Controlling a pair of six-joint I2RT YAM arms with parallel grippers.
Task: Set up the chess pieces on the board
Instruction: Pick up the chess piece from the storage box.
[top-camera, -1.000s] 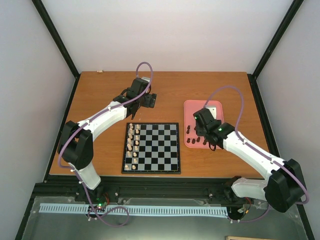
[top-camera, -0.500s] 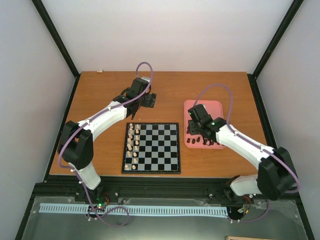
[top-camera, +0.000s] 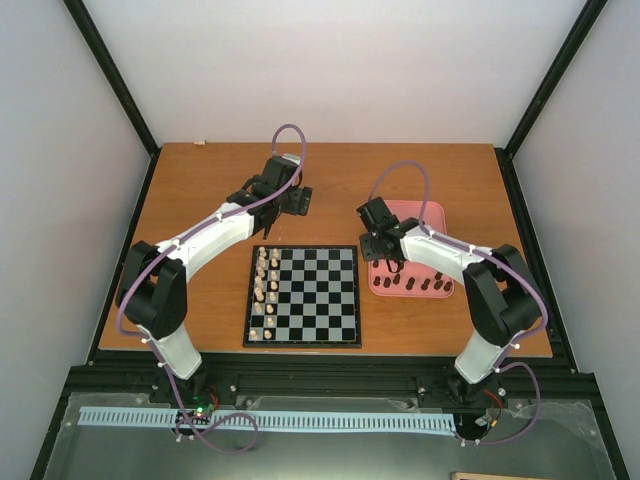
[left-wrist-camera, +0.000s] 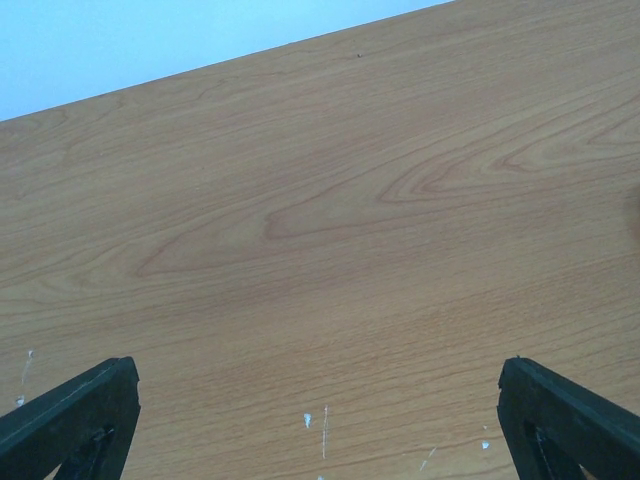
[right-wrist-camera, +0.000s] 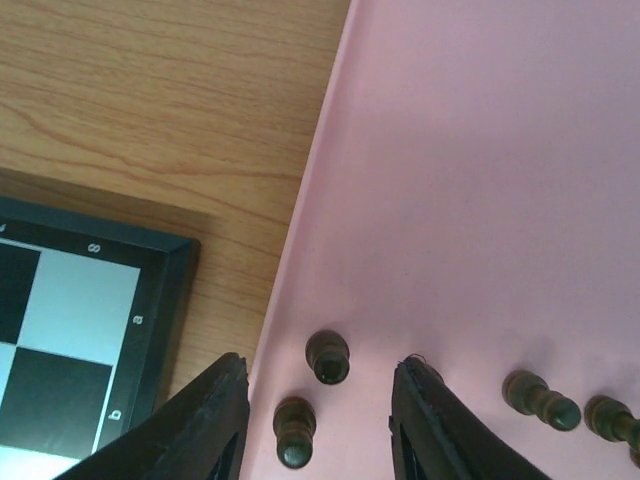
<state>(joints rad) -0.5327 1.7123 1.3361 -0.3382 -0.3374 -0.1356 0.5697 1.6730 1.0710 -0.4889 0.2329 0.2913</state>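
The right gripper (right-wrist-camera: 322, 372) is hovering over the pink tray's (right-wrist-camera: 480, 150) left edge beside the board (right-wrist-camera: 60, 330), jaws half-spread — straddling two dark chess pieces (right-wrist-camera: 327, 356) without touching them. Those two seem to be standing upright; others to the right are standing too, only seen at a slant. The left gripper (left-wrist-camera: 320, 410) is hanging over the table (left-wrist-camera: 320, 200), jaws spread wide.

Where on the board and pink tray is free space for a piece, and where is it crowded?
Free: board squares right of the cream pieces; tray's far half. Crowded: the board's left two columns; the tray's near edge, dark pieces under the right gripper.
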